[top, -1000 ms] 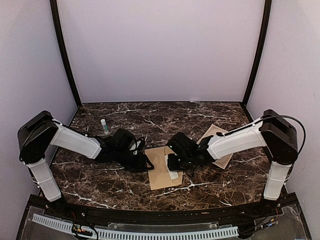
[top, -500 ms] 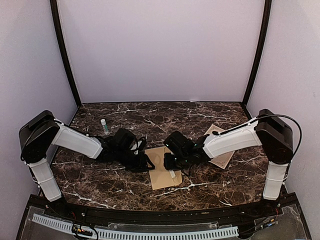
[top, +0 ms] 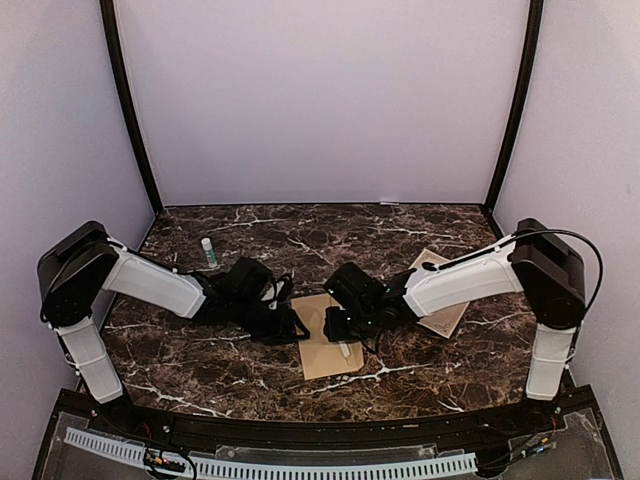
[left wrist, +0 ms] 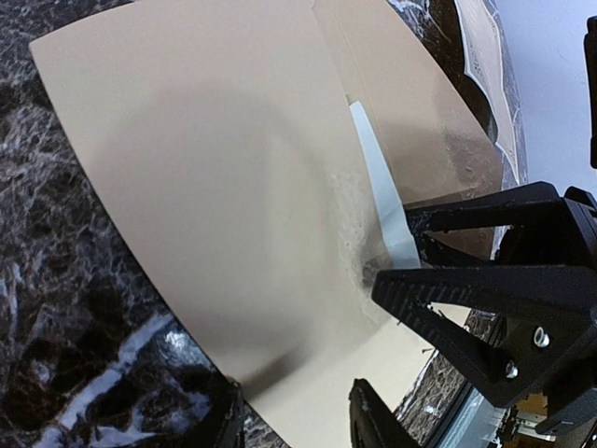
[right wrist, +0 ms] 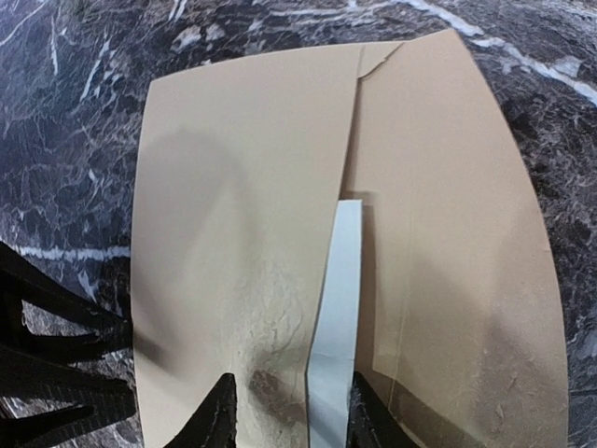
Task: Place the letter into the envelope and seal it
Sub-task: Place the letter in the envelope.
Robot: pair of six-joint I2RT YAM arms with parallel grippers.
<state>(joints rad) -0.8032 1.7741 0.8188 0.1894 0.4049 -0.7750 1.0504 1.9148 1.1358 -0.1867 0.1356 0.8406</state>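
Note:
The brown envelope (top: 322,352) lies flat at the table's centre with its flap (right wrist: 233,187) folded open to the right. A thin white strip (right wrist: 338,299) runs along the flap's crease, its near end bent upward; it also shows in the left wrist view (left wrist: 378,187). My right gripper (right wrist: 291,415) is open, low over the envelope, with the strip's near end between its fingers. My left gripper (left wrist: 298,420) is open, its fingers astride the envelope's left edge. The two grippers face each other across the envelope. The bordered cream letter (top: 448,318) lies to the right, partly under my right arm.
A small white glue stick with a green cap (top: 208,252) stands at the back left. The dark marble table (top: 200,370) ends at a black front rail. My right gripper's fingers (left wrist: 485,299) fill the right of the left wrist view.
My right gripper has slid slightly left over the envelope, and now covers most of the white strip seen from above. The left arm has hardly moved.

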